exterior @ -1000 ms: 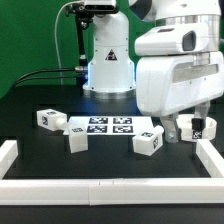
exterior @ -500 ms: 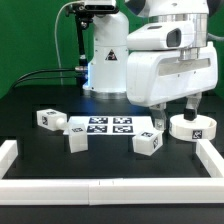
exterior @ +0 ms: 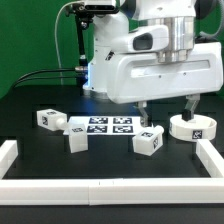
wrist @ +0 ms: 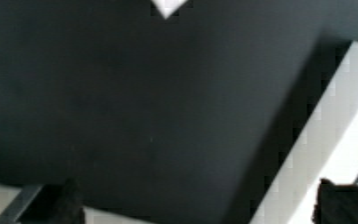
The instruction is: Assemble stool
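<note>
Robot gripper (exterior: 167,114) hovers above the black table, jaws spread wide and empty. In the exterior view, the round white seat (exterior: 193,127) lies at 3 o'clock, just below 1 finger; the nearest leg (exterior: 150,141) is at 7 o'clock.

the exterior camera sits low at the table's (exterior: 40,100) edge opposite the arm's base (exterior: 108,60), just outside the near border rail (exterior: 110,187). it faces the base and the green backdrop (exterior: 30,40) from mid range. the wrist camera looks down on the black top from close in, with two dark fingertips (wrist: 48,203) of the gripper (wrist: 194,210) at the frame's edge. both views share the table top and a stretch of white border rail (wrist: 327,140).
</note>
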{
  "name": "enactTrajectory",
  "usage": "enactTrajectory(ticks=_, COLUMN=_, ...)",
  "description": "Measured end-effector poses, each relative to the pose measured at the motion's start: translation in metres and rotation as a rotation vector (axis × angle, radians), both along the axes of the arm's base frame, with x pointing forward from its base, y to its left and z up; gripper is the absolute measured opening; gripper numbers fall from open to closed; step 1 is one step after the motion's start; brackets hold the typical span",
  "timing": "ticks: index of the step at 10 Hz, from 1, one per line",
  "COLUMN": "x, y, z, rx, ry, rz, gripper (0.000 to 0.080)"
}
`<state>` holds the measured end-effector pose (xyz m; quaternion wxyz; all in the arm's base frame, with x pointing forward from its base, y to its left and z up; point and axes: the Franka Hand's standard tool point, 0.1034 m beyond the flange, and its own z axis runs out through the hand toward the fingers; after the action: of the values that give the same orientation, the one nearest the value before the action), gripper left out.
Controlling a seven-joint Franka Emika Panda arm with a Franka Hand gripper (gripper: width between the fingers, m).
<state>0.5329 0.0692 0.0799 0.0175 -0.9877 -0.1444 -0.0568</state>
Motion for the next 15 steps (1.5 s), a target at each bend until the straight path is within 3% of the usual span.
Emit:
enactTrajectory(ticks=1, x=0.008, y=0.002, z=0.007, rx=0.018, ry=-0.016, rz=-0.040, gripper=0.0650)
enactTrajectory(ticks=4, x=0.004, y=0.004, z=0.003, rx=0.051, ry=0.004, rz=-0.240, gripper=0.0650)
enactTrajectory(ticks=7, x=-0.031, y=-0.021, z=-0.020, rx=0.043, ry=0.053, rz=-0.345, gripper=0.0650)
enactTrajectory(ticks=8, x=-0.040, y=-0.021, z=-0.028, rx=0.044, ry=0.047, rz=-0.351, gripper=0.0650)
enactTrajectory(ticks=11, x=-0.041, y=-0.021, z=-0.029, rx=0.043, ry=0.054, rz=-0.347, gripper=0.0650)
enactTrajectory(ticks=15, x=-0.069, y=-0.022, z=-0.055, rx=0.034, ry=0.179, rz=-0.448, gripper=0.0650)
